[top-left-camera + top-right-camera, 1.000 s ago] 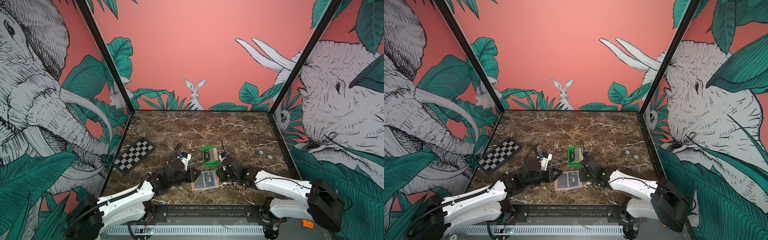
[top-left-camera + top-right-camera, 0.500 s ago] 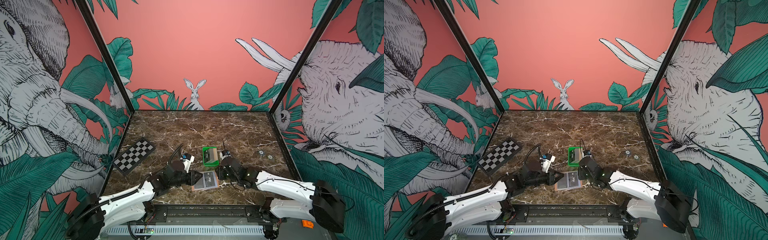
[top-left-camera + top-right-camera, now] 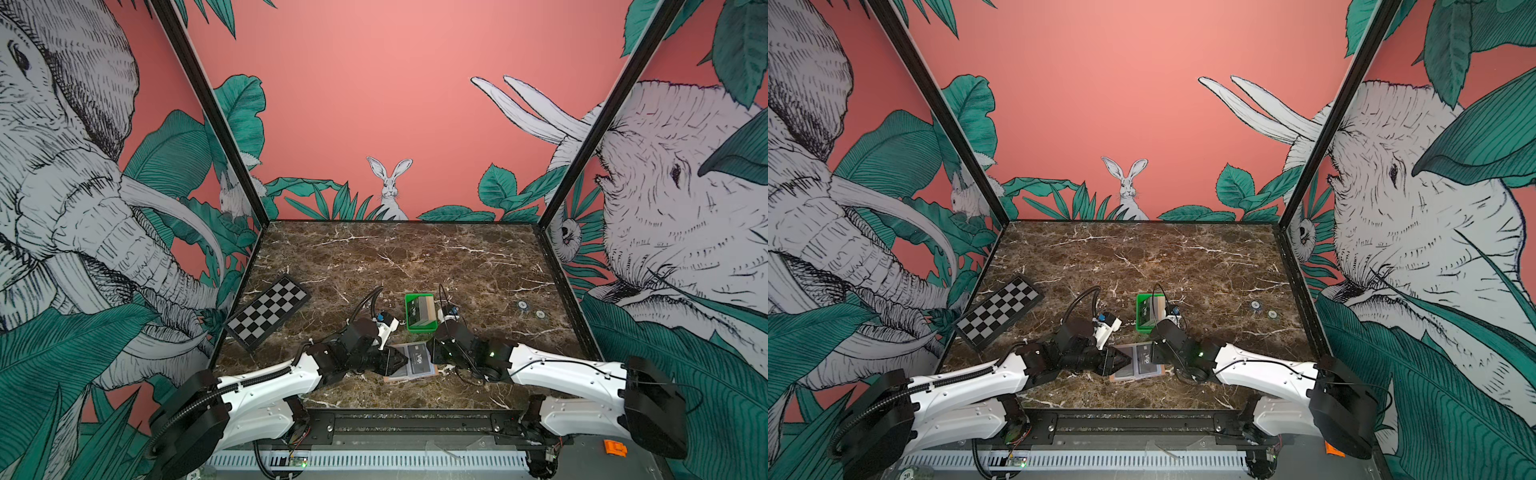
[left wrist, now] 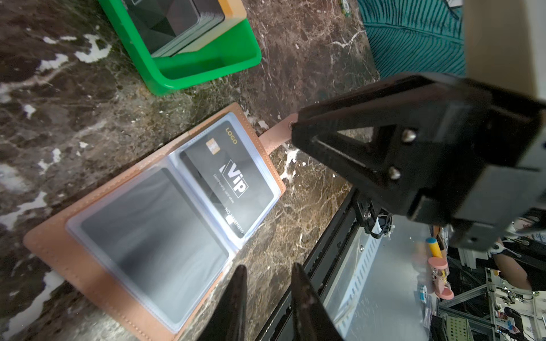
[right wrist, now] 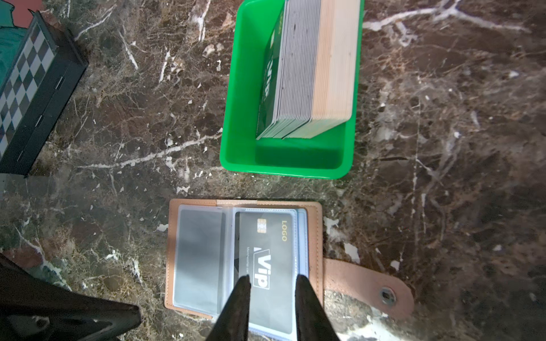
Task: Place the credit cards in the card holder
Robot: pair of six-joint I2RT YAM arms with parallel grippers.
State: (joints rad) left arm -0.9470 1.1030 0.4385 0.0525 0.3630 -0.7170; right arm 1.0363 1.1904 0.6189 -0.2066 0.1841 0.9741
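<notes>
Card holder (image 3: 409,372) is lying open on the marble worktop (image 3: 415,257), close to the near edge, right between the two arms. Its right-hand clear pocket has the black VIP card (image 5: 266,251) in it, and the left pocket shows what looks like a dark grey card (image 4: 153,236) through the plastic. The strap tab (image 5: 363,280) sticks out flat to the right.

Just beyond the holder, on the far side, sits the green tray (image 5: 283,171) with a whole stack of cards (image 5: 310,73) standing on edge inside.

On the left arm, the left fingers (image 4: 233,310) are a bit spread with nothing between them, tips at the holder's left side. The right fingers (image 5: 236,310) are slightly spread too, nothing pinched, and their tips sit by the holder's right-hand edge, toward the far corner. Can't tell if they actually touch it.

Off on the left there's a checkerboard (image 3: 268,311), well apart from all this
</notes>
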